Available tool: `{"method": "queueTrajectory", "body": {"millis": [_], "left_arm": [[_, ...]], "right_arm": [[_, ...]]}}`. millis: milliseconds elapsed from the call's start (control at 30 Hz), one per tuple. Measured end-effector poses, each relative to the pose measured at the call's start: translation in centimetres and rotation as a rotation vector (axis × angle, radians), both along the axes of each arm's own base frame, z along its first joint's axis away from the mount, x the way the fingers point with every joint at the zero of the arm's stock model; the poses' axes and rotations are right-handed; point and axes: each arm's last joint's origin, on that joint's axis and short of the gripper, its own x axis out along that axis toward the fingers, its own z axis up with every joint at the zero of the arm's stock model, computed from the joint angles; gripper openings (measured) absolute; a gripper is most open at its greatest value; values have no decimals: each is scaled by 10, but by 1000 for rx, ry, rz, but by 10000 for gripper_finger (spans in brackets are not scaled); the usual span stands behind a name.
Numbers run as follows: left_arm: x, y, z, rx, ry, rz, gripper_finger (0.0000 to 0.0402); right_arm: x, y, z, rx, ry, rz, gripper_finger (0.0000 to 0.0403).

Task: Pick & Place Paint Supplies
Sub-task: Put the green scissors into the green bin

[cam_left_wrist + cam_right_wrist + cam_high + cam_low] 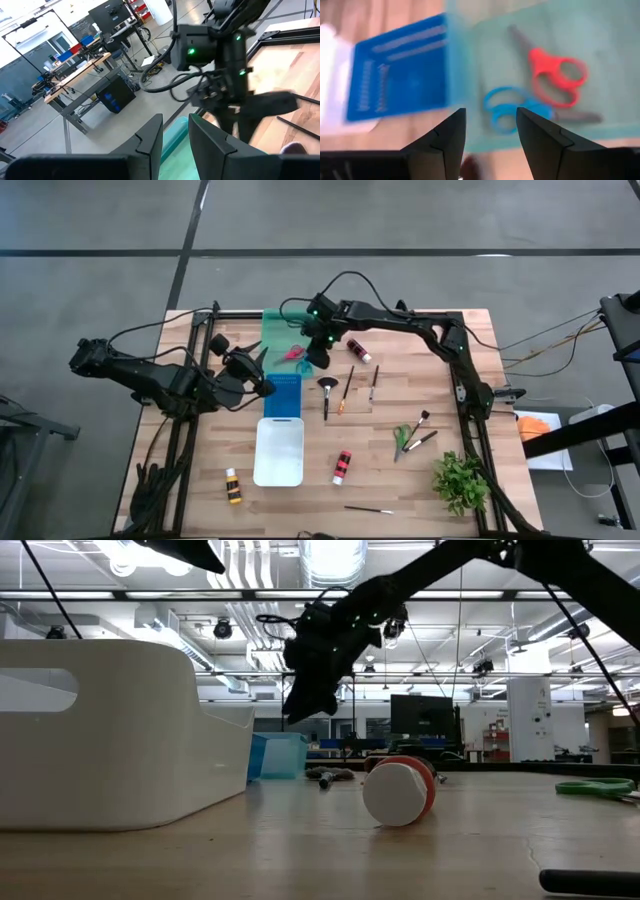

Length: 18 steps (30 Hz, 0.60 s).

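Red-handled scissors (557,75) and blue-handled scissors (512,107) lie flat on the floor of the green tray (278,335). My right gripper (490,135) hangs open above them, slanting down, with nothing between its fingers; in the high view it (320,358) is over the tray's right part. My left gripper (175,145) is raised by the blue tray's (282,395) far end, its fingers a little apart and holding nothing. Paint bottles lie on the table: one (358,350) right of the green tray, one (342,467) right of the white tray (279,450), and one (233,485) left of it.
Brushes (327,395) (373,383) (419,425) (368,509) lie scattered right of the trays. Green scissors (402,438) lie near the leafy plant (460,480) at the near right. In the low view a white-capped bottle (398,792) lies close in front.
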Motion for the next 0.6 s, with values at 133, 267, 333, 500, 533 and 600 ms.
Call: {"method": "queueTrajectory", "body": {"millis": [133, 267, 333, 500, 533, 600], "left_arm": [[0, 0, 0, 0, 0, 0, 100], [-1, 0, 1, -9, -7, -6, 100], [-1, 0, 1, -13, -7, -11, 100], [-1, 0, 1, -13, -7, -12, 100], [-1, 0, 1, -14, -7, -12, 100], [-1, 0, 0, -14, -7, -13, 100]], "right_arm": [[-10, 26, 14, -4, 44, 84, 172], [-30, 63, 19, 2, 103, 178, 172], [-44, 81, 19, 5, 117, 212, 172], [-88, 119, 15, -53, 154, 143, 172], [-97, 127, 14, -67, 157, 120, 172], [-118, 141, 12, -88, 161, 77, 172]]}}
